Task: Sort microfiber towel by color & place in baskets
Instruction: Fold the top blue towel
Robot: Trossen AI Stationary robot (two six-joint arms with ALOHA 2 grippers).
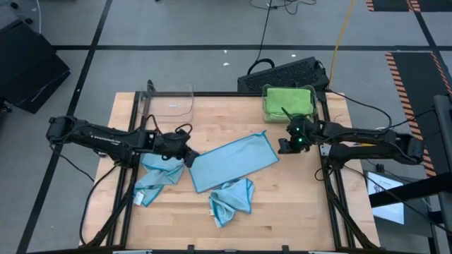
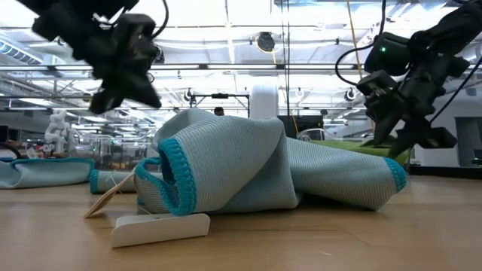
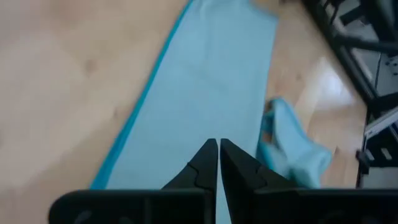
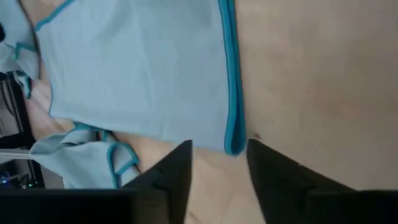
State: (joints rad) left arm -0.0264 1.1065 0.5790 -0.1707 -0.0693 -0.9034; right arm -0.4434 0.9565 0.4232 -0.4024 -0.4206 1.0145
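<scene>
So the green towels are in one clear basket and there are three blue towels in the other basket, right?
Not quite. The high view shows the three blue towels lying on the table, not in a basket. The other clear basket holds none. The green towels do sit in theirs.

Soft matt blue cloth towel point(image 1: 233, 162) on smooth wooden table point(image 1: 296, 204).

Flat blue towel point(image 1: 233, 164) mid-table; green towel point(image 1: 289, 100) in right basket point(image 1: 267, 90).
</scene>
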